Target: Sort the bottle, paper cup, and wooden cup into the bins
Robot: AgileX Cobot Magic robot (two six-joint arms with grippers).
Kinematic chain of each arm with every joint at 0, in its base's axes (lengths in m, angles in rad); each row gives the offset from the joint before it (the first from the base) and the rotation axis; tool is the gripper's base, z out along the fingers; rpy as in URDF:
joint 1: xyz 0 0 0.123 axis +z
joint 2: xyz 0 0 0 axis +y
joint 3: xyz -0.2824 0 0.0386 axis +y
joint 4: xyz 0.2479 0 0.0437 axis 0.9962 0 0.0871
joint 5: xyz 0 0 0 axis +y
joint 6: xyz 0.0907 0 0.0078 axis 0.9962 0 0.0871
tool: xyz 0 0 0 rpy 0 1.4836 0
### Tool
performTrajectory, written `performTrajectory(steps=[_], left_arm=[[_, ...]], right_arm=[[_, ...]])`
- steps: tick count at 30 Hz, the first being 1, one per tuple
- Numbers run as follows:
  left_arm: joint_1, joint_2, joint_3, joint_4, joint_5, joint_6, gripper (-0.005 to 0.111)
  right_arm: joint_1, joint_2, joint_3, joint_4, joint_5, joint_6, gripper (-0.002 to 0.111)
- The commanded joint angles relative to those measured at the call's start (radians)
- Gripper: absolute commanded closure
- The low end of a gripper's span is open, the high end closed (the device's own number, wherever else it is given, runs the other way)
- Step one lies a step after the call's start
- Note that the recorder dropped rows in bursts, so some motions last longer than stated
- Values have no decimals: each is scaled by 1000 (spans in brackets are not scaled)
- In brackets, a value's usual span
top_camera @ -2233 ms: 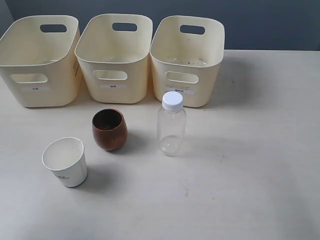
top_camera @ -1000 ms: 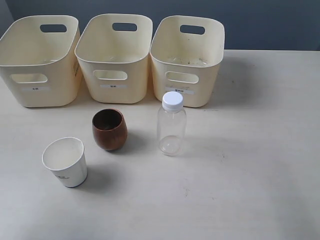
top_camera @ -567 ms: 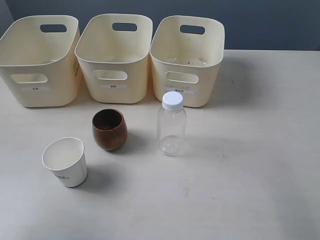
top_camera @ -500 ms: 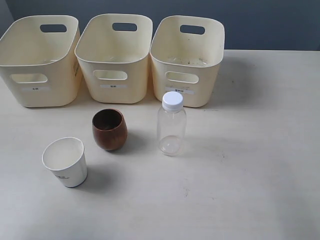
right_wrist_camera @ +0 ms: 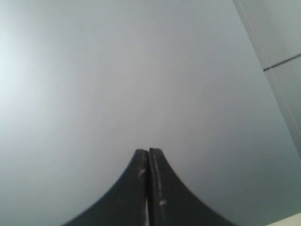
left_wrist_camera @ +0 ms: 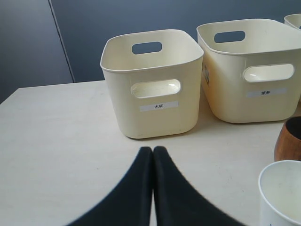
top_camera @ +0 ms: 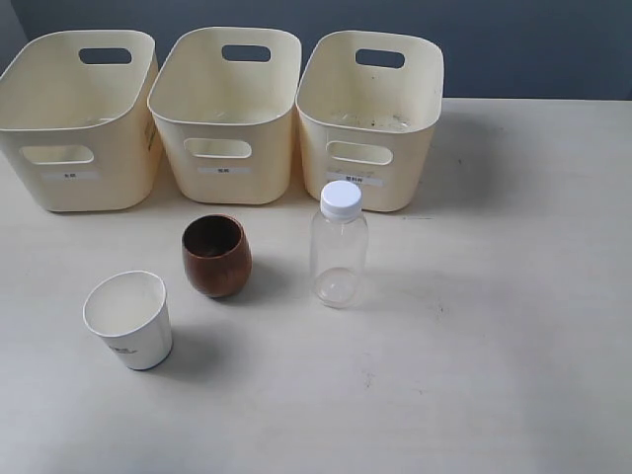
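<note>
A clear bottle [top_camera: 339, 247] with a white cap stands upright on the table before the right bin [top_camera: 370, 118]. The brown wooden cup [top_camera: 216, 256] [left_wrist_camera: 289, 141] sits left of it, before the middle bin [top_camera: 227, 114] [left_wrist_camera: 251, 70]. The white paper cup [top_camera: 129, 319] [left_wrist_camera: 282, 190] stands nearest the front left. The left bin [top_camera: 77, 118] [left_wrist_camera: 151, 84] completes the row. My left gripper [left_wrist_camera: 153, 149] is shut and empty, high over the table, short of the left bin. My right gripper [right_wrist_camera: 148, 151] is shut, empty, facing a grey wall. Neither gripper shows in the exterior view.
The pale table [top_camera: 494, 296] stretches wide to the right of the bottle. A dark grey wall [top_camera: 513, 44] rises behind the bins. Each bin carries a small white label on its front.
</note>
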Motion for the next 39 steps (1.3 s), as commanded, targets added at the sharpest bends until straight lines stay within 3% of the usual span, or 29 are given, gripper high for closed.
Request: performTrajectory(steps=[1, 6, 8, 12, 14, 22, 28, 39], left_arm=[[-3, 3, -1, 2, -14, -3, 107], [-3, 3, -1, 2, -14, -3, 107], [-3, 3, -1, 2, -14, -3, 107], [-3, 3, -1, 2, -14, -3, 107], [-3, 3, -1, 2, -14, -3, 107], [-3, 3, -1, 2, -14, -3, 107], [-3, 3, -1, 2, -14, -3, 107], [-3, 3, -1, 2, -14, -3, 107]], right_arm=[[5, 125, -163, -168, 121, -29, 109], [5, 307, -304, -93, 254, -298, 109], [5, 386, -342, 77, 349, -520, 109], [5, 520, -373, 671, 565, -1132, 109], [5, 575, -373, 873, 648, -1292, 109], [5, 698, -336, 982, 816, -1425, 109], [5, 700, -265, 1098, 823, -1530, 109], [5, 834, -255, 1237, 614, -1676, 109]])
